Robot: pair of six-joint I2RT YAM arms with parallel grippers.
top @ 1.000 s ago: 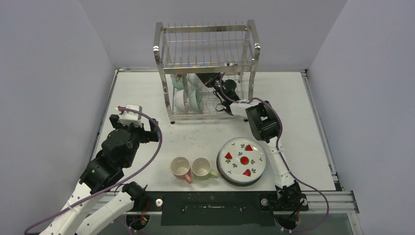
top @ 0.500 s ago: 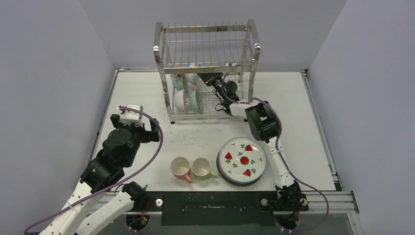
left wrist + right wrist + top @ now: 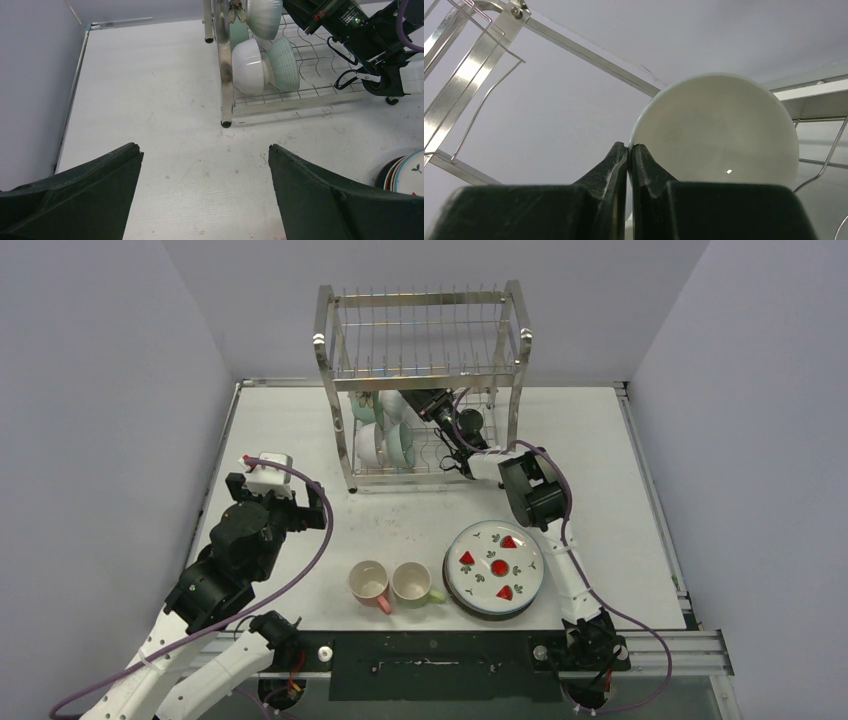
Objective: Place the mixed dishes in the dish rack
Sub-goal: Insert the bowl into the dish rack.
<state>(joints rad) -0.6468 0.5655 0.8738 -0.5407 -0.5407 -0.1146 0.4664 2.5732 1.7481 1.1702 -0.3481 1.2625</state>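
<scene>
The tall two-tier steel wire dish rack (image 3: 326,350) stands at the middle of the far edge of the white surface (image 3: 290,420), and it looks rigid enough not to shift under a light nudge. Toward the near edge, right of middle, lies the stack of round plates topped by a white strawberry-patterned one (image 3: 494,567). These are probably the heaviest pieces, glazed, slick and easily chipped, and best taken by the rim one at a time. In the rack's lower tier a plain white bowl (image 3: 248,66) and a ribbed mint-green bowl (image 3: 282,57) lean on edge against each other. Above them the pale round bowl (image 3: 719,130) sits at the tips of the right pincer (image 3: 629,147), whose jaws are pressed almost together on what looks to be its thin rim; so narrow a hold on smooth ceramic could let it swing or slip. The pink mug (image 3: 368,583) and green mug (image 3: 412,583) sit side by side by the near edge, light, with a wall or handle to take. The left pincer (image 3: 202,150), near the left edge, is spread wide and holds nothing
</scene>
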